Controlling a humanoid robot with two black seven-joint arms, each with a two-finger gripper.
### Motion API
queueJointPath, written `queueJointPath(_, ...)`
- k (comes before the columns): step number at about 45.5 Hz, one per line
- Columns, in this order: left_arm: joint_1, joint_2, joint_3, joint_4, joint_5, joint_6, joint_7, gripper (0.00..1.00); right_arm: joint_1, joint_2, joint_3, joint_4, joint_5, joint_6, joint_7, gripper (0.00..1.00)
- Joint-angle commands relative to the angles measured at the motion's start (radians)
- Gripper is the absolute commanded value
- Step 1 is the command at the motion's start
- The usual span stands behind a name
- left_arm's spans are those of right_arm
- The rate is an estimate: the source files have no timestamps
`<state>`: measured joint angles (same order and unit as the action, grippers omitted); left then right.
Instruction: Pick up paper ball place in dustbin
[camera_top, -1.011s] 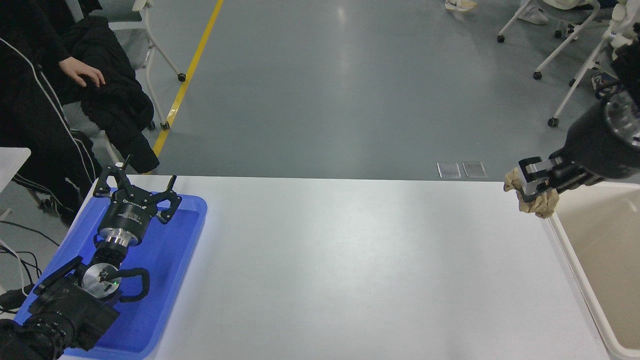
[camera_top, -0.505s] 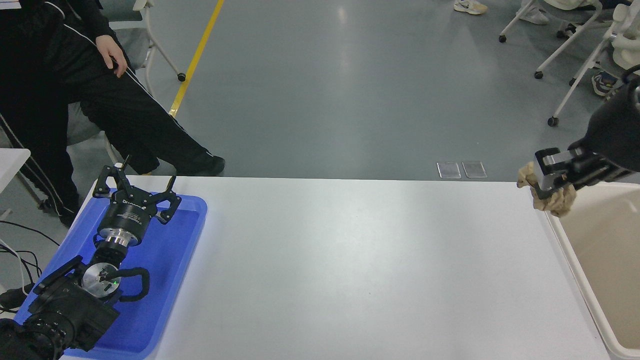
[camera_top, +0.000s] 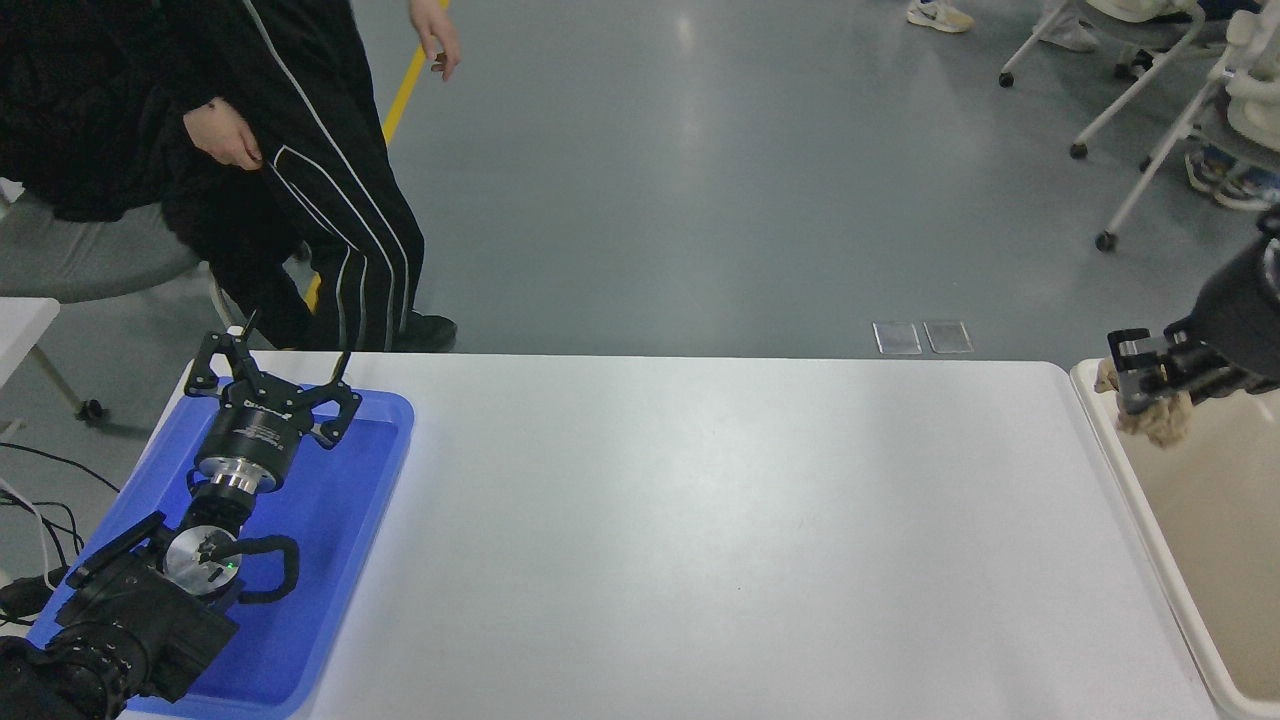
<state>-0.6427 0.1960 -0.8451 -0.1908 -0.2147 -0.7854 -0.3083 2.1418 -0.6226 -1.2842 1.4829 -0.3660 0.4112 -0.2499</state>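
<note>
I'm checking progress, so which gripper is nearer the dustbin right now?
Right. The right gripper holds the paper ball at the dustbin's edge, near its far left corner. The left gripper sits parked over the blue tray, across the table.

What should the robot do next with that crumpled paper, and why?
Probably move the right pincer further right, over the dustbin, and then let go. It grips the paper ball, which is still at the dustbin's rim, not yet fully over its open inside, so it may not drop straight in yet.
</note>
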Motion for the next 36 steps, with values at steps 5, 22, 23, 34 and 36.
queueJointPath(5,0.000,0.000,0.000,0.001,0.000,0.000,0.000,1.00,-0.555,-0.005,0.126,-0.442,0.001,-0.187,0.001,0.00)
queueJointPath(22,0.000,0.000,0.000,0.001,-0.002,0.000,-0.002,1.00,-1.207,0.063,0.508,-1.148,0.007,-0.192,0.001,0.00)
queueJointPath(23,0.000,0.000,0.000,0.001,-0.002,0.000,-0.002,1.00,-1.232,0.076,0.528,-1.179,0.007,-0.192,0.001,0.00)
queueJointPath(34,0.000,0.000,-0.002,0.001,-0.002,0.000,-0.002,1.00,-1.412,0.181,0.658,-1.325,0.007,-0.245,0.001,0.00)
queueJointPath(36,0.000,0.000,-0.002,0.001,-0.002,0.000,-0.002,1.00,-1.419,0.185,0.663,-1.325,0.009,-0.261,0.001,0.00)
